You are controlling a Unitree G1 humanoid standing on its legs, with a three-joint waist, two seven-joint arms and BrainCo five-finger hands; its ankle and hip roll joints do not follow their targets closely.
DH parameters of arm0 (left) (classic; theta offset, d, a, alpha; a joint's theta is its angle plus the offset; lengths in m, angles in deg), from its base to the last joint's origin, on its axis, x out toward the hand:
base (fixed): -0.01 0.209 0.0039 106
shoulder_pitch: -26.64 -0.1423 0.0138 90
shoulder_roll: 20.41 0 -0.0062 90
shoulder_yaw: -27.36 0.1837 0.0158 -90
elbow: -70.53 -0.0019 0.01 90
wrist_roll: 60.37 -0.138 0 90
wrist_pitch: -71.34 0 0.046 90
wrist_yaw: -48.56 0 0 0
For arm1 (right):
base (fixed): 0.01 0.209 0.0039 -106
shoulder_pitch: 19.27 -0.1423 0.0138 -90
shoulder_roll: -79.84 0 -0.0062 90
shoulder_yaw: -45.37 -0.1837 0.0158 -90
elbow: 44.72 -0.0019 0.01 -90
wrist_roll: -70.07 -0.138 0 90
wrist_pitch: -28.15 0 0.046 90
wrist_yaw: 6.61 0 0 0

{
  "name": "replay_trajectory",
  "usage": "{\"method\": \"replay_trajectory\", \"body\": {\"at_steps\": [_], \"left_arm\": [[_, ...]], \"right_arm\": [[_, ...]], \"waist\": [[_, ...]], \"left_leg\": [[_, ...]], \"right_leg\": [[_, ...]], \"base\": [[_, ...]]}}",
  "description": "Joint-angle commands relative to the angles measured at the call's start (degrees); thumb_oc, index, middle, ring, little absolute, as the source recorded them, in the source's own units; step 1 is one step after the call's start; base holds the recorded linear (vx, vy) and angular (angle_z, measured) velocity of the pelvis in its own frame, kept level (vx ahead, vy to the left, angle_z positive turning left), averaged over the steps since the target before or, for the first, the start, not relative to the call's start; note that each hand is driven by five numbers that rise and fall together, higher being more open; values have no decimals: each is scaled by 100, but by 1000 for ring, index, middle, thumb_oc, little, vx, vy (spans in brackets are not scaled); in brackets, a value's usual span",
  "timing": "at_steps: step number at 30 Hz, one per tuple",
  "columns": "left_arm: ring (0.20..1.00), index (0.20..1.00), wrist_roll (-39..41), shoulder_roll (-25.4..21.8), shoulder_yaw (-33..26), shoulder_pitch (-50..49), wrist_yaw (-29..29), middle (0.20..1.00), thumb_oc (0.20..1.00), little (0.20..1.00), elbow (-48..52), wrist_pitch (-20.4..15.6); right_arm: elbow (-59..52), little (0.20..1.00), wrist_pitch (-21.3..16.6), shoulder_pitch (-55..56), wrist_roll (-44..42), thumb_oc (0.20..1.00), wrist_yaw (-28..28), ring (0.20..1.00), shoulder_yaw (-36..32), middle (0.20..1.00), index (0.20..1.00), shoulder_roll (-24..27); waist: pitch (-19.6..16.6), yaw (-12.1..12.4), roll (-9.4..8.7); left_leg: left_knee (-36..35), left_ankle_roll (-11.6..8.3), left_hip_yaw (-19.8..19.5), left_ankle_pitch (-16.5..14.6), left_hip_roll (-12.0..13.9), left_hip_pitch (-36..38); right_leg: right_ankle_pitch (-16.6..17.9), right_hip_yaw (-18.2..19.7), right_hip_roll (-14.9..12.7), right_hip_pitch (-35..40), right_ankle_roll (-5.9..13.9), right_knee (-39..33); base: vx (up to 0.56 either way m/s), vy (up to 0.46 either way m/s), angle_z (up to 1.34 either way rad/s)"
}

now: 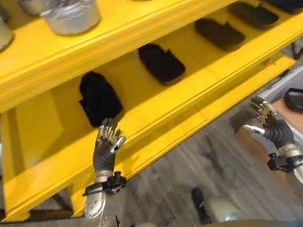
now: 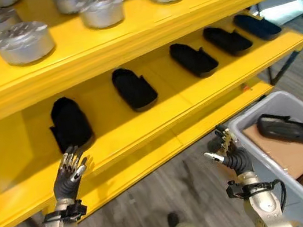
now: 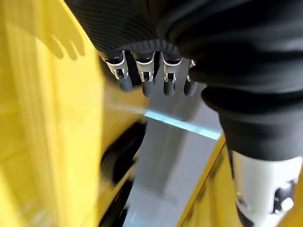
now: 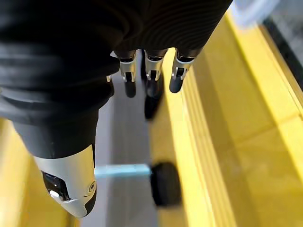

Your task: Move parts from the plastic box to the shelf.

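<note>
Looking down from the head, we see our left hand (image 1: 108, 146) raised in front of the yellow shelf (image 1: 159, 121), fingers straight and slightly spread, holding nothing; its fingertips lie just below the nearest black part (image 1: 99, 97) on the middle level, and we cannot tell whether they touch the shelf's front edge. Our right hand (image 2: 229, 154) is also raised with relaxed, empty fingers, just beside the near wall of the grey plastic box (image 2: 263, 155). Beyond that hand, inside the box, one black part (image 2: 287, 128) lies on brown cardboard. Four more black parts run in a row along the middle level, from above the left hand away towards the right hand's side: the second (image 2: 134, 88), third (image 2: 193, 59), fourth (image 2: 227, 39) and fifth (image 2: 256, 25). On the level above them stand round silver metal parts (image 1: 70, 13).

From the wrists we get what the head views lack: each hand's straight fingers (image 3: 145, 75) from behind, nothing between them, with blurred yellow shelf boards beyond. The right wrist view adds a dark rounded shape (image 4: 165, 183) past the fingers (image 4: 152, 75), too blurred for us to identify.

Under both hands the floor (image 1: 207, 162) is grey wood-grain planking.
</note>
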Motion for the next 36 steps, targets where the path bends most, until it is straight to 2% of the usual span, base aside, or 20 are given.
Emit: {"method": "replay_trajectory", "body": {"at_steps": [1, 2, 3, 5, 7, 11, 12, 15, 20, 21, 22, 23, 24, 25, 26, 28, 29, 31, 32, 36], "left_arm": [[1000, 1000, -94, -122, -178, 108, -159, 1000, 1000, 1000, 364, -263], [1000, 1000, -96, -124, -179, 110, -156, 1000, 1000, 1000, 362, -264], [1000, 1000, -44, -63, -228, 60, -154, 1000, 1000, 1000, 446, -295], [1000, 1000, -25, -2, -253, 59, -170, 1000, 1000, 1000, 363, -304], [1000, 1000, 6, 1, -287, 34, -157, 1000, 1000, 1000, 371, -300], [1000, 1000, 29, 6, -418, -42, -69, 1000, 1000, 1000, 325, -309], [1000, 1000, 17, -8, -420, -31, -55, 1000, 1000, 1000, 305, -298], [1000, 1000, -58, -55, -424, 15, -3, 1000, 1000, 1000, 297, -281], [1000, 1000, -243, -133, -385, 142, 90, 1000, 1000, 1000, 184, -225], [1000, 1000, -280, -154, -353, 181, 127, 1000, 1000, 1000, 197, -197], [1000, 1000, -280, -154, -353, 181, 127, 1000, 1000, 1000, 197, -197], [1000, 1000, -344, -171, -376, 162, 198, 1000, 1000, 1000, 216, -185], [1000, 1000, -357, -177, -419, 116, 221, 1000, 1000, 1000, 234, -174], [1000, 1000, -371, -167, -464, 88, 232, 1000, 1000, 1000, 230, -168], [1000, 1000, -369, -152, -500, 54, 228, 1000, 1000, 1000, 230, -168], [1000, 1000, -332, -139, -548, 24, 214, 1000, 1000, 1000, 222, -170], [1000, 1000, -265, -114, -622, 15, 230, 1000, 1000, 1000, 219, -182], [1000, 1000, -275, -103, -651, -29, 199, 1000, 1000, 1000, 234, -182], [1000, 1000, -286, -88, -651, -41, 184, 1000, 1000, 1000, 232, -184], [1000, 1000, -297, 80, -552, 23, 179, 1000, 1000, 1000, 153, -159]], "right_arm": [[-123, 1000, -169, -245, -39, 1000, 95, 1000, -90, 1000, 1000, 256], [-112, 1000, -175, -254, -34, 1000, 91, 1000, -84, 1000, 1000, 252], [-115, 1000, -145, -442, -41, 1000, 95, 1000, 40, 1000, 1000, 194], [-131, 1000, -55, -487, -60, 1000, 152, 1000, 142, 1000, 1000, 65], [-134, 1000, -34, -504, -80, 1000, 137, 1000, 169, 1000, 1000, 9], [-69, 1000, 58, -570, -40, 1000, 149, 1000, 324, 1000, 1000, -137], [-35, 1000, 92, -568, -31, 1000, 142, 1000, 348, 1000, 1000, -184], [-59, 1000, 126, -557, 2, 1000, 146, 1000, 364, 1000, 1000, -242], [-89, 1000, 159, -399, 62, 1000, 121, 1000, 317, 1000, 1000, -410], [-90, 1000, 164, -418, 99, 1000, 93, 1000, 352, 1000, 1000, -420], [-90, 1000, 164, -418, 99, 1000, 93, 1000, 352, 1000, 1000, -421], [-105, 1000, 155, -420, 138, 1000, 79, 1000, 391, 1000, 1000, -458], [-117, 1000, 164, -414, 173, 1000, 63, 1000, 409, 1000, 1000, -474], [-124, 1000, 168, -416, 186, 1000, 72, 1000, 437, 1000, 1000, -489], [-107, 1000, 180, -436, 200, 1000, 72, 1000, 461, 1000, 1000, -482], [-82, 1000, 186, -488, 211, 1000, 91, 1000, 490, 1000, 1000, -454], [-10, 1000, 205, -635, 281, 1000, 90, 1000, 543, 1000, 1000, -420], [-42, 1000, 199, -675, 328, 1000, 90, 1000, 551, 1000, 1000, -403], [-92, 1000, 196, -641, 334, 1000, 85, 1000, 518, 1000, 1000, -400], [-44, 1000, 193, -639, 354, 1000, 0, 1000, 448, 1000, 1000, -382]], "waist": [[141, 89, 406], [137, 80, 395], [122, 127, 369], [49, 167, 350], [31, 215, 326], [-54, 300, 251], [-88, 280, 237], [-106, 240, 218], [3, -15, 225], [144, -37, 241], [140, -34, 241], [323, 8, 270], [349, 51, 282], [318, 76, 274], [320, 57, 276], [325, 66, 284], [395, 75, 267], [441, 45, 268], [438, 27, 248], [229, 30, 165]], "left_leg": [[-1545, 213, -542, 905, -436, 13], [-1555, 220, -547, 912, -447, 17], [-1395, 259, -762, 798, -627, 7], [-1549, 354, -400, 733, -542, 226], [-1578, 389, -260, 703, -508, 285], [-1623, 583, 172, 543, -467, 468], [-1621, 645, 397, 461, -467, 537], [-1611, 724, 644, 374, -468, 586], [-1675, 893, 1105, 194, -485, 901], [-1680, 921, 1257, 117, -442, 1037], [-1680, 921, 1260, 118, -441, 1033], [-1738, 922, 1473, 48, -396, 1281], [-1772, 913, 1597, -5, -395, 1398], [-1820, 908, 1765, -41, -404, 1467], [-1858, 890, 1913, -76, -384, 1546], [-1883, 867, 2044, -103, -340, 1583], [-1833, 834, 2189, -154, -282, 1619], [-1808, 792, 2227, -251, -225, 1708], [-1817, 761, 2199, -291, -223, 1766], [-1945, 689, 2166, -383, -226, 1963]], "right_leg": [[91, 428, 70, 814, 332, -586], [82, 423, 57, 818, 335, -592], [97, 749, 163, 863, 372, -621], [142, 957, 144, 903, 452, -616], [154, 1049, 126, 916, 477, -608], [235, 1303, 35, 930, 638, -592], [294, 1416, -24, 915, 734, -620], [358, 1545, -78, 806, 873, -544], [477, 1660, -77, 488, 1134, 89], [584, 1337, -50, 264, 1201, 521], [586, 1339, -49, 260, 1201, 521], [703, 377, -318, 60, 1155, 751], [739, -198, -563, 79, 1061, 617], [840, -646, -785, 87, 1006, 402], [937, -905, -886, 99, 1001, 134], [1070, -1024, -918, 53, 1009, -103], [1359, -1182, -1007, -208, 1098, -535], [1523, -1014, -1012, -276, 1174, -854], [1550, -864, -980, -221, 1217, -897], [1621, -1075, -1016, 46, 1190, -1014]], "base": [[92, 90, -162], [118, 78, -162], [110, 87, -142], [166, 223, -72], [118, 177, -86], [80, 153, -56], [39, 170, -73], [33, 191, -52], [21, 180, -60], [-4, 83, -50], [-3, 113, -54], [35, 91, -50], [55, 100, -57], [69, 35, -50], [43, 7, -84], [60, -45, -116], [119, -98, -86], [167, -112, -82], [177, -92, -61], [205, -112, 36]]}}
